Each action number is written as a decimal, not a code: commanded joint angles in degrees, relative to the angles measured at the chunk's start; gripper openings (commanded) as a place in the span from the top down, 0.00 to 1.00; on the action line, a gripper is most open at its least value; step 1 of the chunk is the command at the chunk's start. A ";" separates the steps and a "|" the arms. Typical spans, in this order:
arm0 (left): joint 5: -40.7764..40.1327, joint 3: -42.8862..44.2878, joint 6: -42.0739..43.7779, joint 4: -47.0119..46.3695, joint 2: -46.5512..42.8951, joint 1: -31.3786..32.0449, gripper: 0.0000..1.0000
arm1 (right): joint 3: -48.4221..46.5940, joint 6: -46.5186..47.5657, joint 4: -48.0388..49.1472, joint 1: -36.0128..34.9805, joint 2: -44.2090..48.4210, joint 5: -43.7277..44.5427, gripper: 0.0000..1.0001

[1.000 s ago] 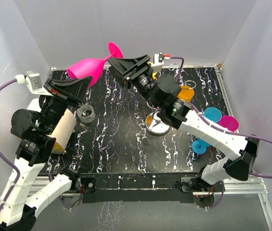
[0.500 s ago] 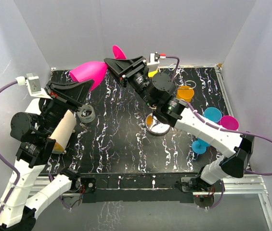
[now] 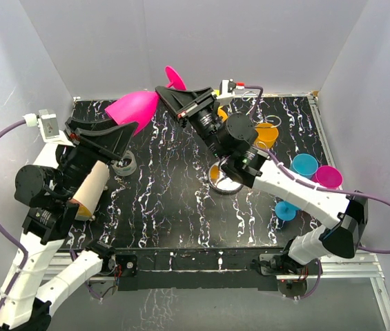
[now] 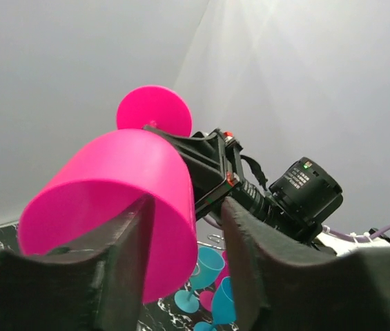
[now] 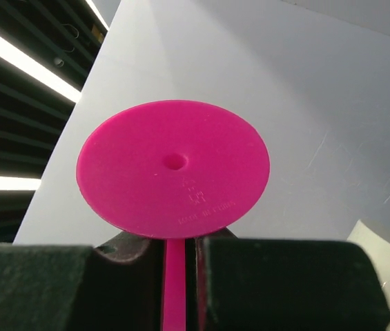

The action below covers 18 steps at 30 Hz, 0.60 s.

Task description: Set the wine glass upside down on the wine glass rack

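We see the right jaws closed on the thin stem of the bright pink plastic wine glass (image 3: 132, 107), just below its round flat foot, which stands out past the tips of the fingers (image 5: 277, 283). The glass hangs in the air on its side between the two pairs of jaws, well above the black white-veined desk (image 3: 174, 207). Its foot lies beyond the right jaws and its open bowl points toward the left jaws.

The left jaws are parted. The wall of the bowl sits in the gap between them, close against one of the fingers (image 4: 122, 269) and clear of the other. We cannot tell whether it touches the near one.

The silver wine glass rack (image 3: 228, 185) stands on the desk well below and behind the right jaws, under that arm's forearm. Mostly its round shiny metal base shows. Blue, magenta and orange plastic glasses (image 3: 305, 164) stand farther behind the right jaws, beside that arm.
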<state>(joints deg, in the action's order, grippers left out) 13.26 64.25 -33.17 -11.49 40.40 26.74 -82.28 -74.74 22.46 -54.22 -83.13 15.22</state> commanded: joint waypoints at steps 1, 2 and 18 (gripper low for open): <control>-1.10 -1.11 0.45 1.14 -2.16 -0.10 0.52 | 1.25 8.31 9.57 0.08 4.11 0.99 1.00; -1.47 -1.67 0.46 1.52 -2.66 -0.06 0.47 | 1.63 10.11 10.02 0.08 4.58 1.21 1.00; -1.02 -0.50 8.50 14.04 -9.33 -0.06 0.28 | 12.68 48.49 15.90 0.08 13.07 -19.14 1.00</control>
<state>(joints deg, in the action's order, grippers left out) 10.26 61.19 -27.75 1.85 32.62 26.74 -71.37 -38.74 36.14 -54.22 -73.14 6.17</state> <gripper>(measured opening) 0.706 0.069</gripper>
